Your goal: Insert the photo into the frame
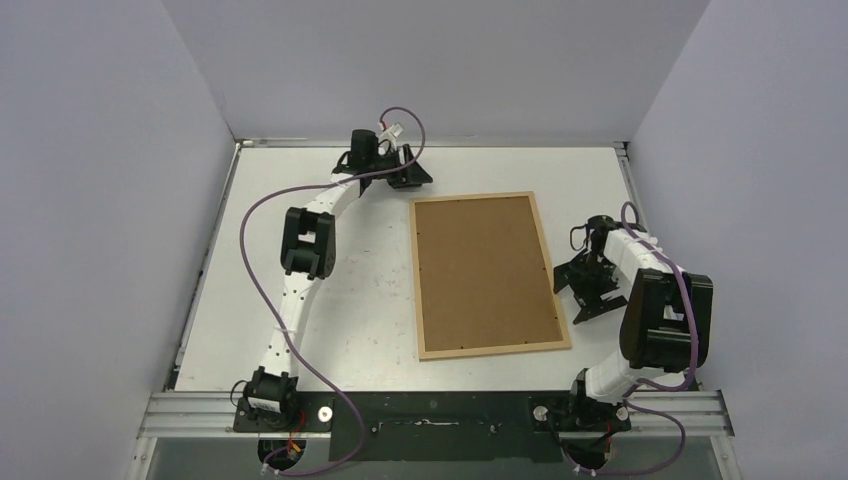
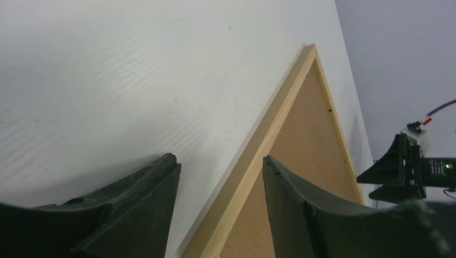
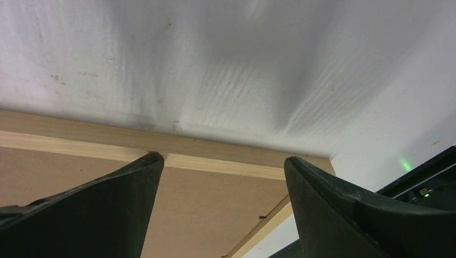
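Observation:
The light-wood frame [image 1: 470, 197] lies flat at mid-table with the brown backing board [image 1: 485, 272] filling it. The photo is hidden. My left gripper [image 1: 410, 172] is open and empty just beyond the frame's far-left corner. In the left wrist view its jaws [image 2: 220, 161] straddle the frame's rim [image 2: 258, 156] next to the board [image 2: 306, 145]. My right gripper [image 1: 577, 296] is open and empty beside the frame's right edge. In the right wrist view its jaws [image 3: 223, 161] hover over the rim [image 3: 215, 153] and the board [image 3: 215, 209].
The white table [image 1: 330, 300] is walled by grey panels on the left, back and right. The left arm [image 1: 300, 250] stretches across the table's left part. The right gripper shows in the left wrist view [image 2: 403, 172].

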### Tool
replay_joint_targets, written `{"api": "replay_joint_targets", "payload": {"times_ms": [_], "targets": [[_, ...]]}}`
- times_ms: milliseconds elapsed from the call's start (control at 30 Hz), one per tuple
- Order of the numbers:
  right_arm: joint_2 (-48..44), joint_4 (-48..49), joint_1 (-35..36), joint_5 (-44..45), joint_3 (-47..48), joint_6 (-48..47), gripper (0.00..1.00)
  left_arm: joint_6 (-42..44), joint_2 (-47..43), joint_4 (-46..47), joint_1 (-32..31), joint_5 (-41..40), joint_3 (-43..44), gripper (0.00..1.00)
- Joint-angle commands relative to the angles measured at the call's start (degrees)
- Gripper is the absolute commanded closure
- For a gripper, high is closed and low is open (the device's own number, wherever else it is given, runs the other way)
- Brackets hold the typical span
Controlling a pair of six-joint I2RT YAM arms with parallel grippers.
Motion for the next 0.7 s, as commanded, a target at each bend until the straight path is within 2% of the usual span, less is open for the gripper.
{"api": "replay_joint_targets", "payload": {"times_ms": [0,167,400,567,667], "targets": [[-0.62,1.76,-0.2,-4.24,0.0,1.18,0.13,-1.56,1.26,3.18,-0.27,7.87,0.78,0.45],[3.53,5.59,0.46,-7.25,2.34,-4.68,0.13,-3.03,-1.05,5.08,0.19,12.66,-4.61,0.56],[10.14,13.47,5.13,-12.54,6.54,-9.7,0.13,-4.0,-9.67,8.72,3.65,12.33,-18.61,0.64],[17.77,16.16,11.34,-13.45,14.27,-15.48,0.13,-5.41,-17.41,14.34,6.95,10.82,-31.33,0.67],[23.29,16.56,13.98,-13.11,21.26,-21.77,0.14,-3.57,-22.2,12.06,8.51,9.24,-37.74,0.69]]}}
